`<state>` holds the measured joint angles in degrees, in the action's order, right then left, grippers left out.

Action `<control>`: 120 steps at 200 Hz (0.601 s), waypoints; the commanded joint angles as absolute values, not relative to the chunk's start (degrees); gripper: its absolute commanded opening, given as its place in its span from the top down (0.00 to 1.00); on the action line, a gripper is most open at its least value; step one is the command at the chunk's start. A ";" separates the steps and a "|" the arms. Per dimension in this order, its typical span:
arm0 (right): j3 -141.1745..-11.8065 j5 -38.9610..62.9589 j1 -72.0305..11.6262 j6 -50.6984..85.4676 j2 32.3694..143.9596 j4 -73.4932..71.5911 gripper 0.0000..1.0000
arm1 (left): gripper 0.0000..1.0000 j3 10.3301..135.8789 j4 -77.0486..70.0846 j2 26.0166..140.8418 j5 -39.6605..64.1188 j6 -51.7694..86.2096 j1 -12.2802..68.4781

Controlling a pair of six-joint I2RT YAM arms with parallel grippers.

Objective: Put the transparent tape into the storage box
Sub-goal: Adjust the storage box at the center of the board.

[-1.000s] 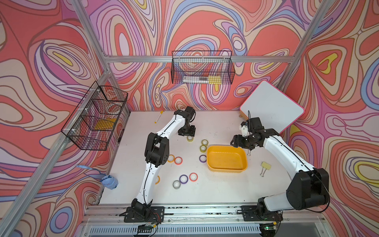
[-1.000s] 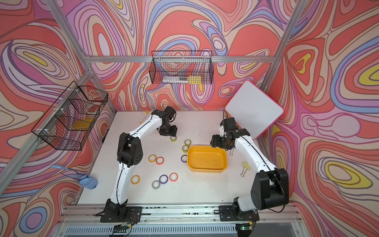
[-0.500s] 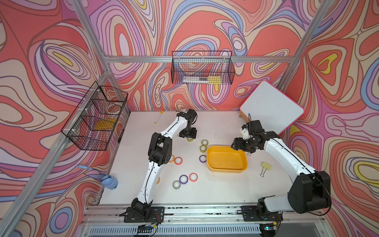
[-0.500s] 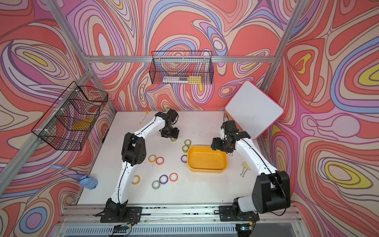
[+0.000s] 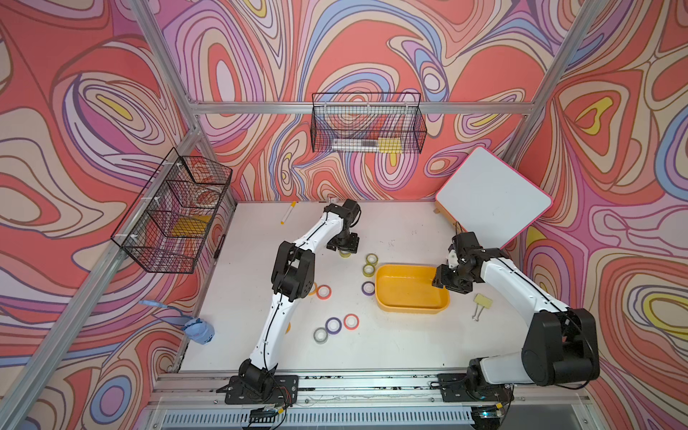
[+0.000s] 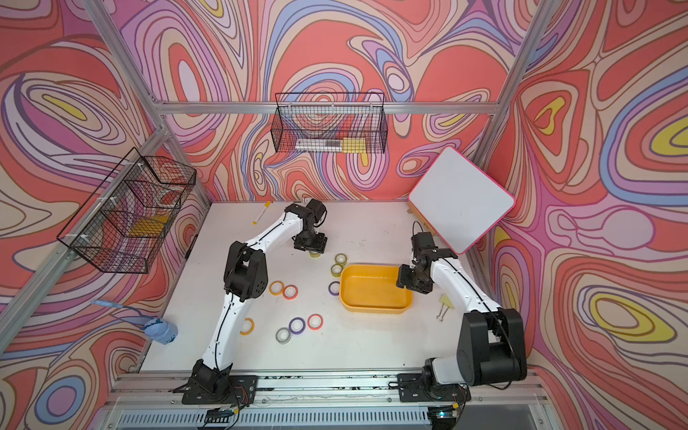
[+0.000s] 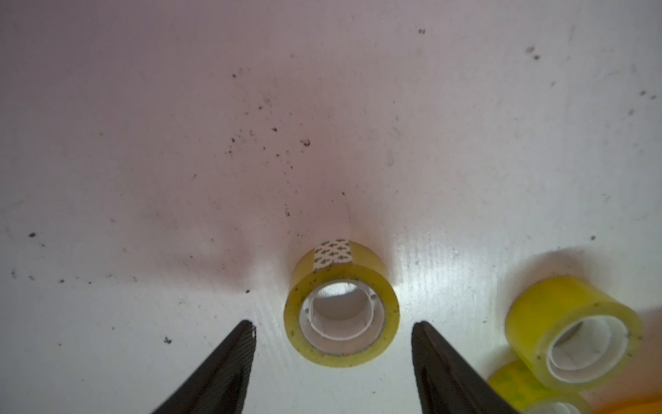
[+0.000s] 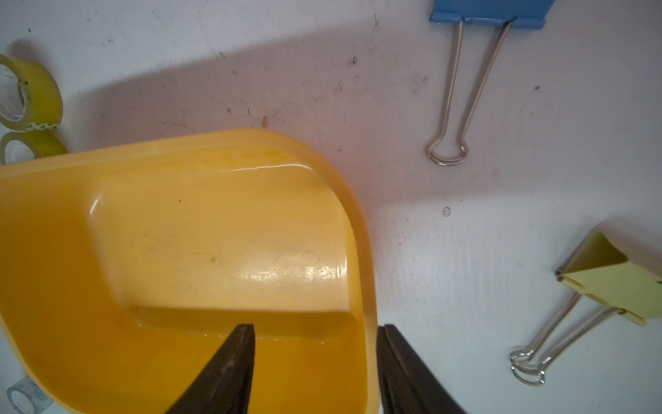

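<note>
In both top views the clear tape roll lies on the white table, half hidden under the left gripper. It is outside the yellow-orange box, and two more clear rolls sit between it and the box's near end. The right gripper hangs at the box's other end. Since a second ago the left gripper has sunk closer over the roll. The right gripper has come down from behind the box to its end wall. Roll and box lie where they were. Coloured tape rings dot the table. Wire baskets hang on walls of red, pink and purple swirls, and a white board leans in the far corner.

In the left wrist view the roll is yellowish and see-through, with a white core and a white tab with green marks. It lies flat with its hole up. The left gripper's fingers are released, spread on both sides of the roll and touching nothing. The table is speckled with dark specks.

In the right wrist view the right gripper's fingers stand apart. One is inside the box and one is outside against the rim, with a gap left at the wall, so they are not clenched. A yellow clip and a blue clip lie on the table beside the box.
</note>
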<state>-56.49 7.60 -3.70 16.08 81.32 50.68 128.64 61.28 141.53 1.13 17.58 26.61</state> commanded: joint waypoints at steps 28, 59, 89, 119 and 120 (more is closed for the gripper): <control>-54.89 6.30 -2.03 17.62 80.06 50.63 0.50 | 0.25 129.98 63.81 143.09 -0.23 15.93 26.83; -54.25 7.20 -1.58 18.00 80.75 50.19 0.59 | 0.26 129.94 63.98 143.33 -0.22 15.65 26.87; -53.88 7.37 -1.49 17.86 81.03 49.75 0.67 | 0.26 129.97 64.06 143.24 -0.32 15.38 26.88; -54.31 7.65 -1.54 16.99 81.88 49.58 0.75 | 0.26 129.86 64.25 143.04 -0.54 15.12 26.89; -54.31 7.65 -1.47 16.97 81.90 49.58 0.75 | 0.26 129.84 64.25 143.02 -0.53 15.07 26.89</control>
<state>-54.50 7.20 -1.80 17.50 80.99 50.46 128.64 62.04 141.69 0.56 16.05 26.61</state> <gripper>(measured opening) 0.278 0.743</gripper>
